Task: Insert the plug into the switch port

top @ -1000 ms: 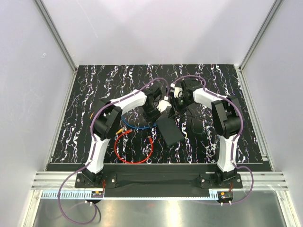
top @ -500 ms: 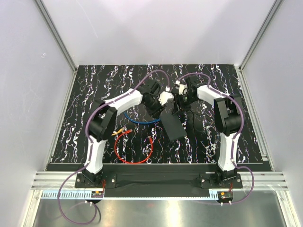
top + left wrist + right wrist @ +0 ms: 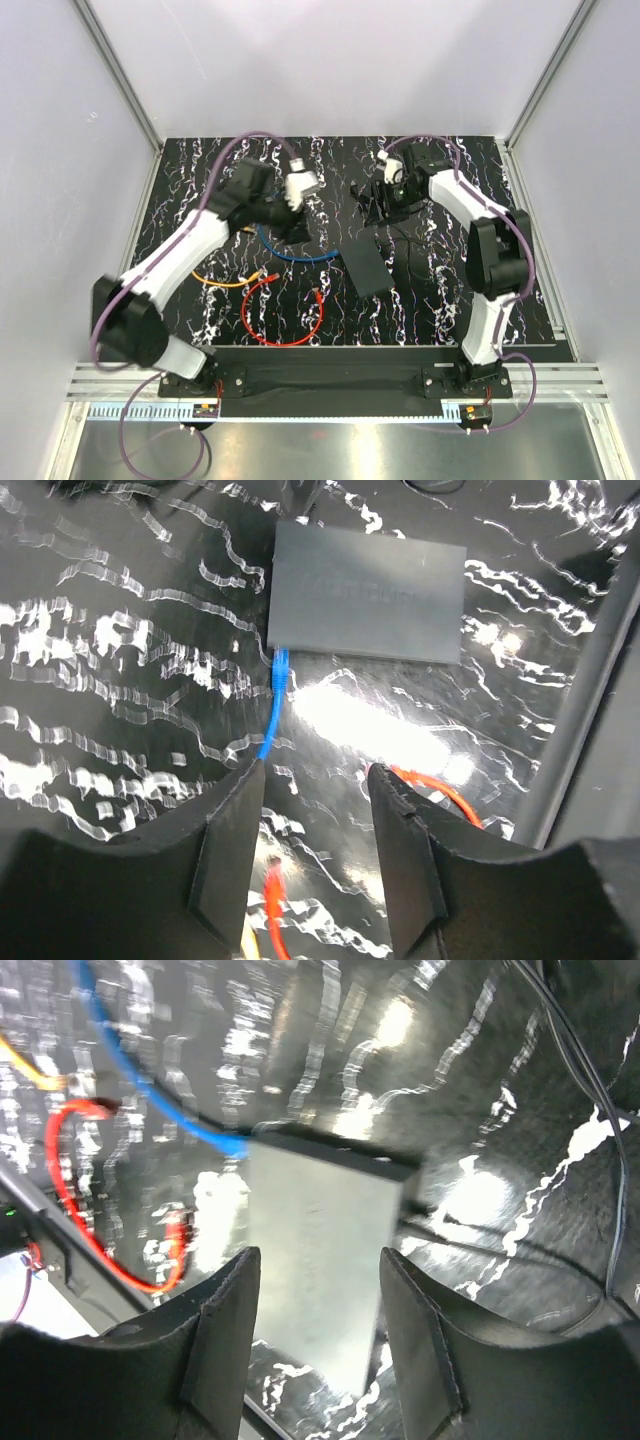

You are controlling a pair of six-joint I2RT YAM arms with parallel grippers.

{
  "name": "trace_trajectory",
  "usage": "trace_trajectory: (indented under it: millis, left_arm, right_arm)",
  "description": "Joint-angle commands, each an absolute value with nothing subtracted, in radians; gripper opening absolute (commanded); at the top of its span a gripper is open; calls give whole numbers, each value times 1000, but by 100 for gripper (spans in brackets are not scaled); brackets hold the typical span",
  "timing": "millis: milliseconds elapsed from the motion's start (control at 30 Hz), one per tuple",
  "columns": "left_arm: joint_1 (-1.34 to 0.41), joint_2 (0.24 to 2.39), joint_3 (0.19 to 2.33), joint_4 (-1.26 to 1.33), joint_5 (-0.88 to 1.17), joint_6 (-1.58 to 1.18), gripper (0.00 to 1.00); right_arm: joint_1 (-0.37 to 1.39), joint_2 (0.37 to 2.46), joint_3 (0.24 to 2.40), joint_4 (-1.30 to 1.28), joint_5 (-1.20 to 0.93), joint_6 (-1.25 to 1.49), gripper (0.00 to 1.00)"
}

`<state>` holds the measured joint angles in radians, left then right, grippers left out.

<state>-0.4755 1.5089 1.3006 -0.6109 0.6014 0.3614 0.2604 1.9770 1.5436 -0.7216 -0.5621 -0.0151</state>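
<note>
The flat black box [image 3: 365, 268] lies on the marbled table. A blue cable [image 3: 295, 255] runs to it from the left. In the left wrist view the blue plug [image 3: 279, 672] sits against the near edge of the box [image 3: 368, 602], at the switch port [image 3: 281, 649], which it covers. My left gripper [image 3: 292, 222] hangs open over the table, well back from the box [image 3: 315, 780]. My right gripper [image 3: 378, 212] is open above the box's far end [image 3: 318, 1258]. Its view shows the box [image 3: 320, 1240] below the fingers and the plug [image 3: 234, 1144] at the box's corner. Neither gripper holds anything.
A red cable [image 3: 285, 322] loops near the table's front, and a yellow cable [image 3: 225, 282] lies left of it. A thin black cord [image 3: 575, 1060] trails right of the box. Metal frame rails [image 3: 120, 90] border the table.
Both grippers have opened and drawn away from the box. My left arm has swung left and back. The right gripper has moved back. The box lies flat with the blue cable attached.
</note>
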Motion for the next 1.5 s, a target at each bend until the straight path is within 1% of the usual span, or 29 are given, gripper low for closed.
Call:
trace_trajectory:
  millis: [0, 33, 67, 100, 133, 200, 233, 333, 367, 467, 500, 600, 767, 967, 1067, 1233, 1433, 1467]
  left_arm:
    - [-401, 1372, 1184, -534, 710, 235, 52]
    - [-352, 1347, 1161, -528, 719, 215, 52]
    - [-330, 1301, 1135, -526, 724, 197, 52]
    - [-310, 1286, 1105, -534, 716, 175, 53]
    - [-275, 1269, 1094, -547, 709, 172, 53]
    - [-236, 1229, 1066, -564, 710, 144, 53]
    - [-191, 1217, 1057, -565, 719, 124, 53]
    - [-83, 1175, 1014, -529, 773, 16, 53]
    - [-63, 1166, 1006, -520, 769, -6, 53]
    - [-2, 1132, 976, -491, 772, -96, 53]
    - [23, 1123, 967, -468, 741, -135, 53]
    - [31, 1091, 940, -451, 690, -159, 54]
    - [34, 1072, 919, -439, 680, -163, 54]
    - [35, 1080, 914, -417, 681, -161, 54]
    - [35, 1075, 899, -402, 672, -144, 54]
    - [34, 1063, 884, -408, 650, -104, 54]
    - [34, 1057, 877, -416, 635, -69, 54]
    - [35, 1058, 879, -420, 637, -66, 54]
  right_arm:
    - [296, 1841, 1591, -765, -607, -31, 57]
    - [336, 1830, 1585, -773, -606, -34, 57]
    - [363, 1816, 1575, -779, -600, -32, 56]
    - [391, 1810, 1557, -782, -597, -28, 56]
    - [455, 1809, 1548, -782, -592, -25, 55]
    - [507, 1818, 1526, -778, -586, -6, 55]
    - [562, 1827, 1520, -778, -587, 20, 54]
    - [641, 1876, 1506, -776, -574, 46, 52]
    - [699, 1893, 1503, -773, -537, 45, 52]
    - [770, 1949, 1515, -782, -479, 38, 52]
    - [797, 1968, 1535, -787, -468, 44, 50]
    - [813, 2031, 1566, -792, -446, 60, 49]
    - [816, 2095, 1591, -813, -449, 69, 47]
    - [822, 2108, 1540, -779, -460, 87, 46]
    - [821, 2137, 1549, -770, -448, 86, 44]
    - [822, 2155, 1551, -729, -411, 101, 38]
    - [822, 2181, 1580, -709, -380, 124, 37]
    - [821, 2189, 1585, -709, -380, 123, 35]
